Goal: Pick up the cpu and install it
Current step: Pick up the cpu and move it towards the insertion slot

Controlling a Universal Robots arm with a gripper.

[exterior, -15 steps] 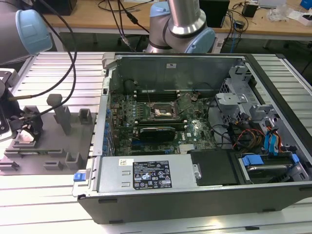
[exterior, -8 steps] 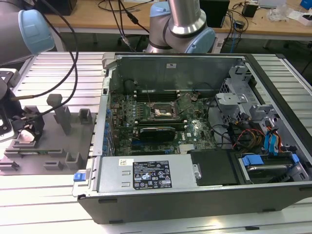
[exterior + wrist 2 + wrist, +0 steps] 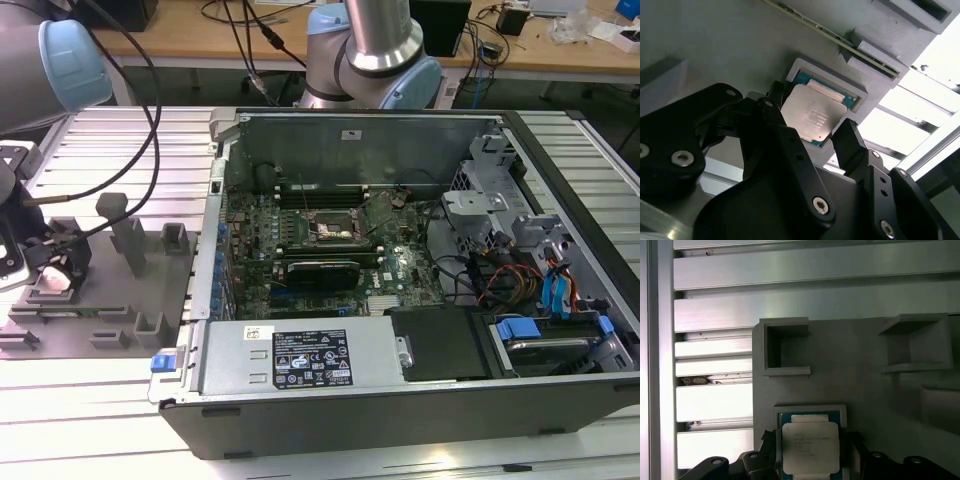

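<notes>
Jaws spread wide, straddling the cpu in its grey holder, seemingly without touching it

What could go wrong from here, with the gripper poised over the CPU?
1. The cpu lies in a shallow recess of the gray holder. The open gripper straddles it closely, so a finger might catch the recess rim instead of the chip's edge.
2. The chip is thin and flat, so an edge grip may tilt or slip.
3. The socket sits deep in the case among cables, leaving little room.
</notes>
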